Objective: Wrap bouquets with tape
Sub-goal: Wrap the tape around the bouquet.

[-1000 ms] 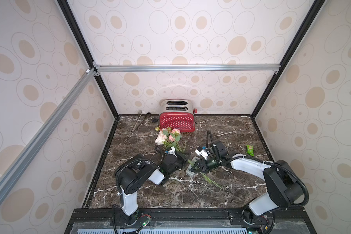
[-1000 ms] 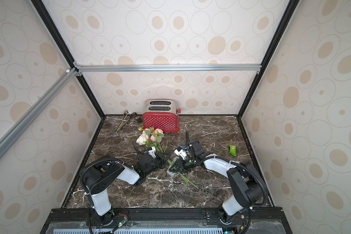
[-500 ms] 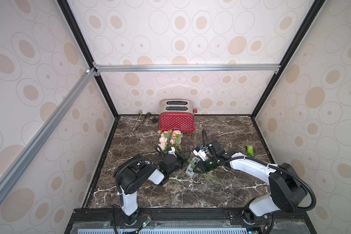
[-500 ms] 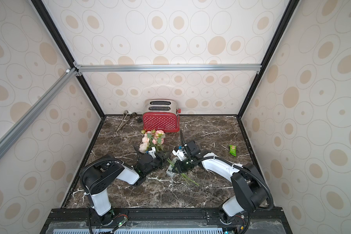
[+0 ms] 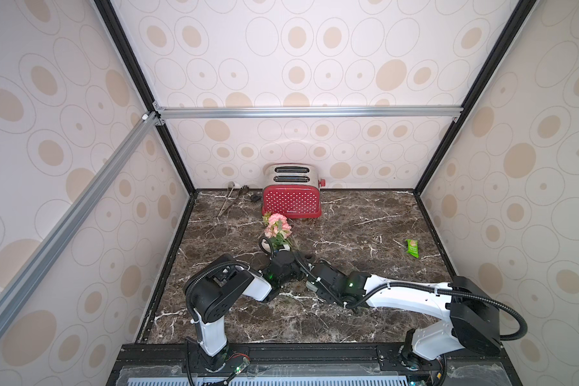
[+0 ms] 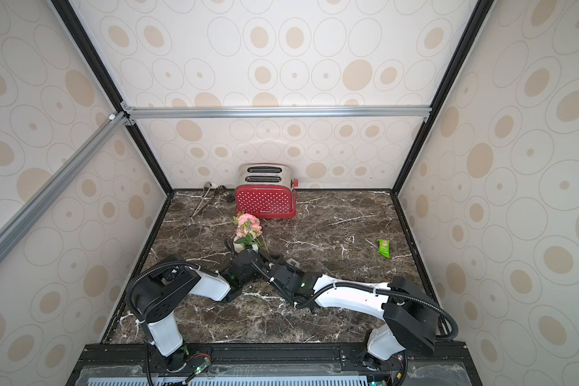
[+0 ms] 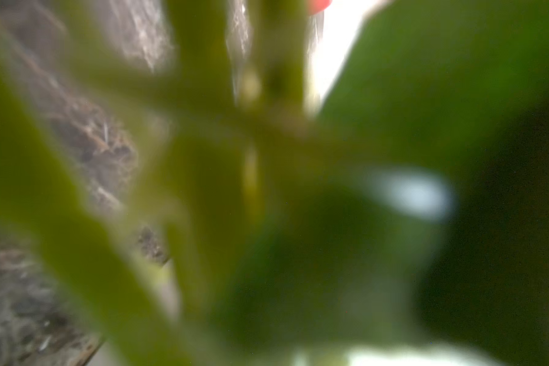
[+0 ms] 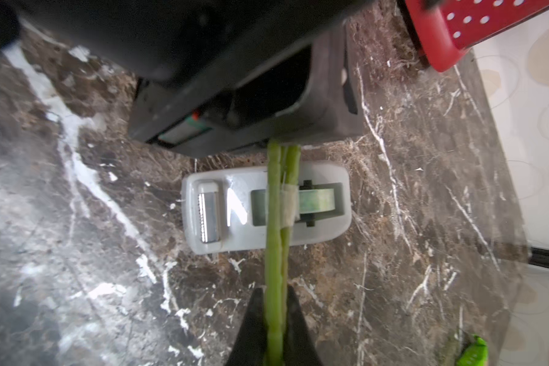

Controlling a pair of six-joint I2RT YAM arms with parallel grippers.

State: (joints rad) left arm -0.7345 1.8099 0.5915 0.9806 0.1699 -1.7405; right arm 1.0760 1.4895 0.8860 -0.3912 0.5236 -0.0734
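I worked inside a lab's mock-kitchen booth: wallpapered panels (image 5: 315, 50) on aluminium framing (image 5: 308, 112), a marble counter (image 5: 365, 214), a red toaster (image 5: 292, 200).

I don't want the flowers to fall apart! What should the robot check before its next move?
1. Right gripper shut on the stems: ok.
2. Left gripper shut on the stems further along: ok.
3. Tape stuck across the stems, above the tape holder: ok.
4. Tape cut free from the roll: ok, it looks free of the roll.
5. Tape wrapped all the way round, underneath too: cannot tell.
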